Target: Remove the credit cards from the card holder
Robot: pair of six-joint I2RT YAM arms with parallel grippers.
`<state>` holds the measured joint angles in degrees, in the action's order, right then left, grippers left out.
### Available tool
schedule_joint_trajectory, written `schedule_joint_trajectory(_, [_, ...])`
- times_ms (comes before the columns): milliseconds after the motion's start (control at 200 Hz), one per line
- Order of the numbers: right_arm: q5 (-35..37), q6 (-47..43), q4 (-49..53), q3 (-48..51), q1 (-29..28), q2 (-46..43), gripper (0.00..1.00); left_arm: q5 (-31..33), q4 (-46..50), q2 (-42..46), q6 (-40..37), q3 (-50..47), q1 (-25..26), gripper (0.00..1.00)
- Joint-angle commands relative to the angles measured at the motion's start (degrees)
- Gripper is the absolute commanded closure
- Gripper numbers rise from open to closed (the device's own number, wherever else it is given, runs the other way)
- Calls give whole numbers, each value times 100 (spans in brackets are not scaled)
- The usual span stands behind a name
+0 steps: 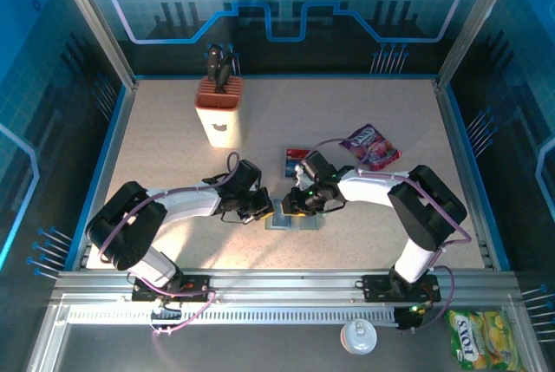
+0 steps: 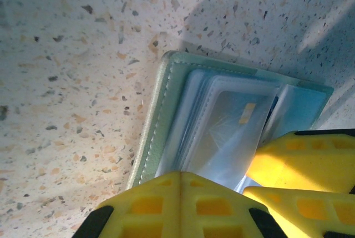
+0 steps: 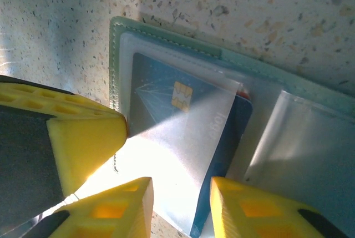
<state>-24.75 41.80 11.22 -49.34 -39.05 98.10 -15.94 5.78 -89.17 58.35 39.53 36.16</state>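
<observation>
L gripper [image 2: 180,178]: fingers pressed together, tips at left edge of open card holder [image 2: 158,121]. R gripper [image 3: 180,196]: jaws part-spread, astride end of blue credit card [image 3: 155,94] in holder's clear sleeve [image 3: 183,138]. More cards [image 1: 297,161] on table [image 1: 173,155] just beyond.

A green and yellow snack bag [image 1: 479,335] is lying off the table's near right corner, showing large pale letters, upside down, possibly reading "Lay's". A credit card [image 3: 155,85] is showing pale print, too blurred to read. The purple packet [image 1: 371,146] is showing print too small to read.
</observation>
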Motion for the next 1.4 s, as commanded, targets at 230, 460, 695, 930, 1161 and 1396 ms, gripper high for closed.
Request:
schedule_joint_trajectory(230, [-405, 210, -434, 206, -22, 200, 75, 64, 164, -12, -62, 29, -36, 97])
schedule_joint_trajectory(460, [-464, 259, -531, 200, -19, 174, 76, 88, 224, 17, -78, 24, -33, 98])
schedule_joint_trajectory(695, [-583, 340, -656, 169, -23, 258, 70, 137, 300, 157, -75, -58, -35, 98])
schedule_joint_trajectory(930, [-432, 237, -343, 109, -21, 284, 67, 156, 327, 283, -43, -145, -28, 98])
schedule_joint_trajectory(1161, [-123, -3, 202, -12, -16, 149, 67, 174, 347, 381, -21, -191, -30, 98])
schedule_joint_trajectory(1396, [-83, -49, 373, -62, -34, 70, 66, 196, 370, 411, -24, -191, -31, 98])
